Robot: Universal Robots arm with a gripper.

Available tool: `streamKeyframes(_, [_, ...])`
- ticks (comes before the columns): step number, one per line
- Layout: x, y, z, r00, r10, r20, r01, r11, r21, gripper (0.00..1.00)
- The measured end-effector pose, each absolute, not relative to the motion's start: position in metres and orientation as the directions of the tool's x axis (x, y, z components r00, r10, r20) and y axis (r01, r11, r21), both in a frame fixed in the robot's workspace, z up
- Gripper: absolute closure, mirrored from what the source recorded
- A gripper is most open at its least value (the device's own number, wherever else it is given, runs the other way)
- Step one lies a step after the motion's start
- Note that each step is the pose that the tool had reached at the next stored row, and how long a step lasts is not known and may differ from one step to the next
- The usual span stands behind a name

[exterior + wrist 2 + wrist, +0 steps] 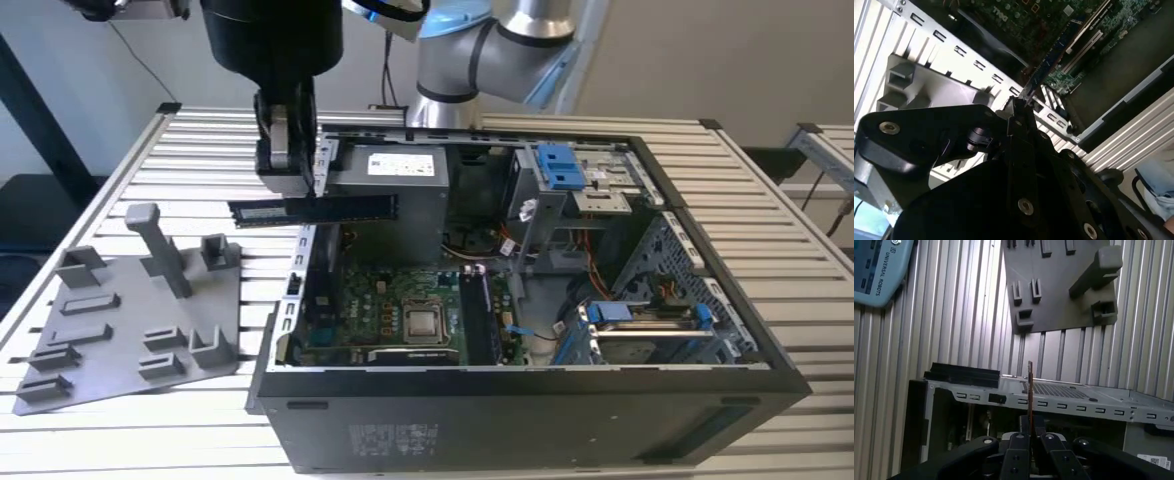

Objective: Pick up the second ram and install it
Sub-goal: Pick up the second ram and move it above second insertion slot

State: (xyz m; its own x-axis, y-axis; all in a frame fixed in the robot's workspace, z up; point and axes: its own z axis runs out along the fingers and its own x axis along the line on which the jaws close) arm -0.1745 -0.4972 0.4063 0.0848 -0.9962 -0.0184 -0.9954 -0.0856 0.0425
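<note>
item one, pincer: the gripper hangs from the arm left of centre in the exterior view, fingers pointing down. it is clenched on the second ram, grasping the stick along its upper edge, nearer the end on the exterior view's left.

item two, task's thing: the second ram is held in the air, long axis level, flat face toward the exterior camera. it sits above the left wall of the computer case. one end reaches out over the table and the other reaches in front of the power supply. it touches neither. in the first wrist view the stick shows edge-on as a thin upright line rising from between the fingers. the case wall lies beneath it.

item three, surroundings: the case lies open on the slatted table. the green motherboard lies on its floor, with the processor near the middle of the board. the grey fixture plate lies on the table just left of the case, near side, well apart from the stick. a teach pendant rests on the slats in the first wrist view.
</note>
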Motion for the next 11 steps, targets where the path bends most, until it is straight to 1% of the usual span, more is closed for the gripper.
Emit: streamKeyframes(11, [-0.14,-0.497,0.406,0.085,-0.996,-0.016,-0.995,-0.085,0.043,0.86])
